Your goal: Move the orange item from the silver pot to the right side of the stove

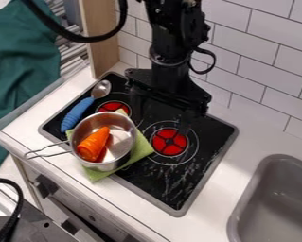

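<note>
so the actual move looks undone; the orange carrot (93, 143) is in the silver pot (123, 161), left of centre in the frame; the grab, lift and drop-off on the stove's (197, 176) right side all look left to do; gripper (163, 112) is upper centre, fingers spread, pinching nothing; carrot's bright and ridged, fat end lower left, tapering upward

Sink (277, 196) cut off; end effector (163, 117) seemingly blurred low down.
</note>
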### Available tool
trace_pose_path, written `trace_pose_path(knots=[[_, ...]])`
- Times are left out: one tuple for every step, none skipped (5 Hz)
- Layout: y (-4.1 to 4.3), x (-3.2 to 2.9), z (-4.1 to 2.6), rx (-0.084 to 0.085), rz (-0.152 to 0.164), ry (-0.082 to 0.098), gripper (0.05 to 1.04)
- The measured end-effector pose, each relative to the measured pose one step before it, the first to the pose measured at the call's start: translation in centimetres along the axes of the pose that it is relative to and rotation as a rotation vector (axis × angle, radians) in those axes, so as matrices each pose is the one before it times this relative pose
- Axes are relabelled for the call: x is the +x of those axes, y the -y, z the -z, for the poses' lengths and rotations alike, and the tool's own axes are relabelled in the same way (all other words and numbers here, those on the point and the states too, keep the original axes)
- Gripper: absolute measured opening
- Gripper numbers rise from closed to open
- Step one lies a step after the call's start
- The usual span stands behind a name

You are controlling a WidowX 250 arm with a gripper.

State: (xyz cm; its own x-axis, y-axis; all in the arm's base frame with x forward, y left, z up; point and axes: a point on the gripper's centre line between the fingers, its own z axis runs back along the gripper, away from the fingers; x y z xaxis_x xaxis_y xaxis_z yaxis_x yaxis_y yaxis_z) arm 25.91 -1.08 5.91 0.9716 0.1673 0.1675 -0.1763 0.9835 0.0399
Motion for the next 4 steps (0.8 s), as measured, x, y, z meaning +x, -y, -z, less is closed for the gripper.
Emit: trace_pose_path(knots=[[-0.137, -0.544, 0.68, 0.0044, 0.0013, -0.0312, 1.007], [-2.296, 0.331, 0.582, -0.0131, -0.0505, -0.0009, 1.007], [-2.788, 0.456, 1.151, -0.0256, -0.0514, -0.0064, 1.007], [-1.393, -0.119, 0.944, -0.0096, -0.0276, -0.0268, 1.007]])
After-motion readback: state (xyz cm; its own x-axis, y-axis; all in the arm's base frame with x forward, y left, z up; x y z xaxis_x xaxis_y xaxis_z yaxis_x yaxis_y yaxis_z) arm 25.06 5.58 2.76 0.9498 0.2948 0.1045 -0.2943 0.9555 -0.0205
